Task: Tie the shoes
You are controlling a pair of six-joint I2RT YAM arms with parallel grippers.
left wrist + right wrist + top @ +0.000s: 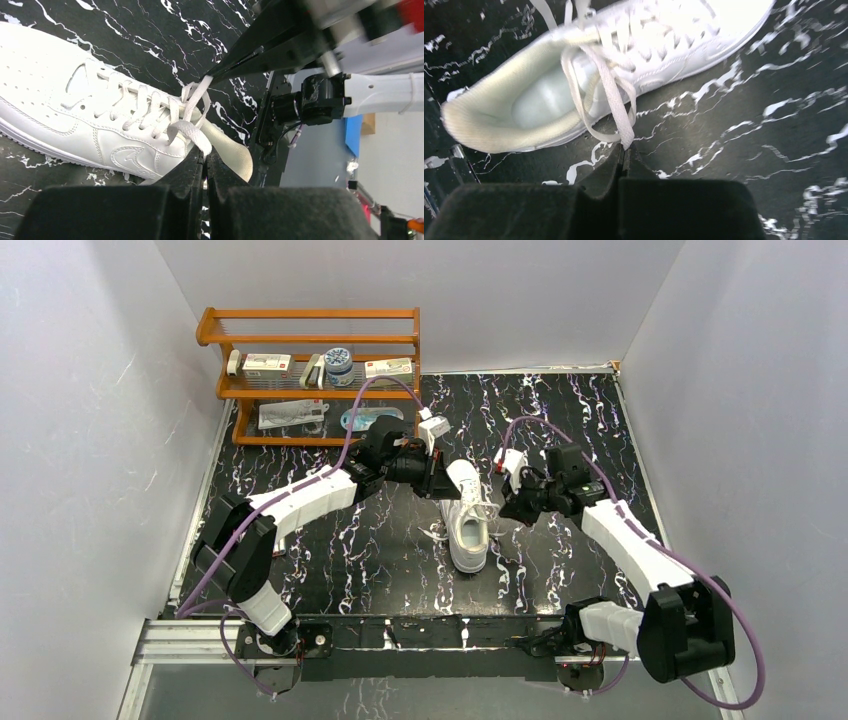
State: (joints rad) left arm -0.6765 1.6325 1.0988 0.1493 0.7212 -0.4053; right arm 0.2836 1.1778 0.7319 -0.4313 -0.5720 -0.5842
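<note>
From above, the sneaker (468, 525) lies on the table (330, 560) between the two sets of fingers, its heel towards the arm bases. The left gripper (440, 478) is at the collar on one flank and the right gripper (507, 505) is just beside the other. I judge they are set this way so each can draw a lace outward, away from the other.

In the left wrist view, the left fingers are clenched on a lace end (192, 132) right at their tips. It runs forward from there to the top eyelets. Beyond these, the right gripper's tips pinch the other strand (200, 92), and the two strands cross between the grippers.

In the right wrist view, the right fingers are pinched shut on a flat lace straight ahead of their tips. The shoe's open collar lies beyond them and to the left, with a slack loop draped over its edge.
</note>
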